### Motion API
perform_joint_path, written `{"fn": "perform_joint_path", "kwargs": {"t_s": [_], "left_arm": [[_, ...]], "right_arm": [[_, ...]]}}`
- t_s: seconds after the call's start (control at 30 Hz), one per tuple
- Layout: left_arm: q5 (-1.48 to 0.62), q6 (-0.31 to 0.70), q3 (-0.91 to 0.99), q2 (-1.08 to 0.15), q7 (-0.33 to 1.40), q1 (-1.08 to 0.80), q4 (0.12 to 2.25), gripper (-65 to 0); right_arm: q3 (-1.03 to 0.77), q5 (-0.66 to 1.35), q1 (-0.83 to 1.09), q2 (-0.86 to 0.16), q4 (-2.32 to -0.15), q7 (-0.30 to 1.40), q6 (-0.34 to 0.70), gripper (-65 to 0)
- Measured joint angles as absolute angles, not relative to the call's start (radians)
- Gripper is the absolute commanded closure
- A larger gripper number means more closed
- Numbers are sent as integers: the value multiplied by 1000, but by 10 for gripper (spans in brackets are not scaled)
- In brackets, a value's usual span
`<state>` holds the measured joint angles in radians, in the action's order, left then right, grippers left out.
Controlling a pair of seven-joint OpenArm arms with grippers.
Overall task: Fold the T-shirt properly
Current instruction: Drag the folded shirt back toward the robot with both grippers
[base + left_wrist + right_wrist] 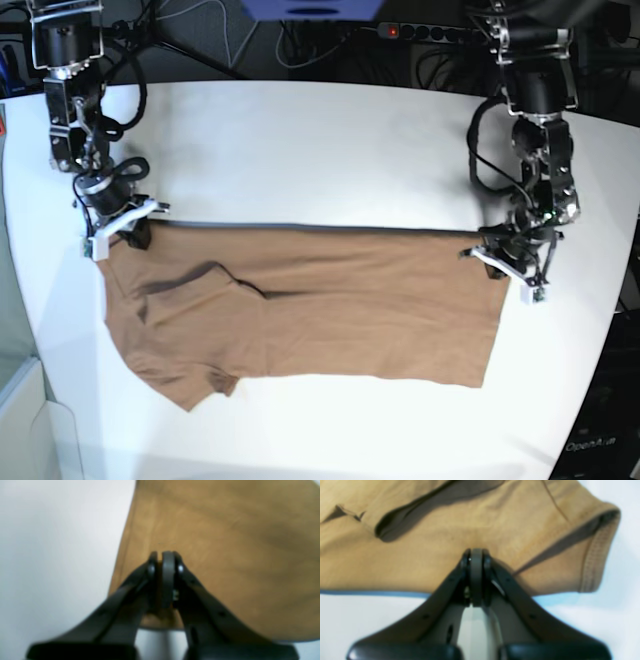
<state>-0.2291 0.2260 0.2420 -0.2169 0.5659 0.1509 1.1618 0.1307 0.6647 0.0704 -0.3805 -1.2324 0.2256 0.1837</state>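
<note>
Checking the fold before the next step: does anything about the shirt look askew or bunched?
Mostly tidy. The T-shirt lies flat, both grippers holding its far edge. One oddity: the sleeve on the right gripper side is rumpled, a dark crease running across the cloth.

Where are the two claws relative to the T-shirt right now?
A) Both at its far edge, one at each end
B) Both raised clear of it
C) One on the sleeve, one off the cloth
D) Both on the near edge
A: in the base view the right claw and left claw sit at opposite ends of the T-shirt's far edge, each closed on cloth.
</note>
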Motion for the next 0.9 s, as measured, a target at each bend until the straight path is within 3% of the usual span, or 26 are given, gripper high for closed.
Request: {"fn": "perform_joint_path", "kwargs": {"t_s": [0.63, 0.9], "left_arm": [[-191, 264, 252, -236, 406, 13, 1148, -32], [-172, 235, 253, -235, 443, -212, 1385, -32]], "right_arm": [[114, 690, 302, -386, -1350, 100, 202, -1], [115, 687, 429, -387, -1455, 93, 191, -1]]}}
